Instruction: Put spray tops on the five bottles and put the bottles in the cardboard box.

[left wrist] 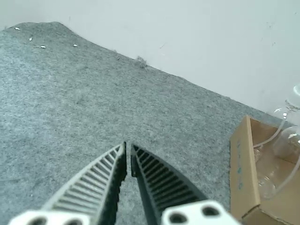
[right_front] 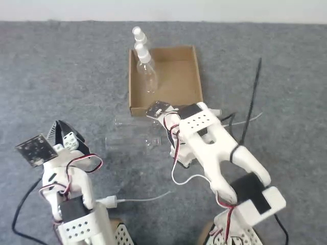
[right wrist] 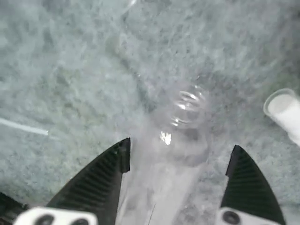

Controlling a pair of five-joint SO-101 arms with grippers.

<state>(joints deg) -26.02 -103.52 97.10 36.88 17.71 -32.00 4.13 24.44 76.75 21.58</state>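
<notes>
Clear plastic sits between the jaws of your right gripper (right wrist: 180, 145): a topless bottle (right wrist: 183, 117) lies on the grey felt, and the jaws stand wide apart on either side, neither seeming to touch it. That bottle lies under your right arm, short of the near right corner of the cardboard box (right_front: 196, 76), which sits toward the far edge of the table. Two capped bottles (right_front: 148, 71) appear to lie along the box's left wall.

Your left gripper (left wrist: 128, 147) is clenched on nothing, toward the table's near left corner. You seem to be at the pick-up of a third bottle. Next, close gently on its body, since thin plastic slips and dents. Then stand it up so the spray top (right_front: 113, 200) lying by the left arm can go in.
</notes>
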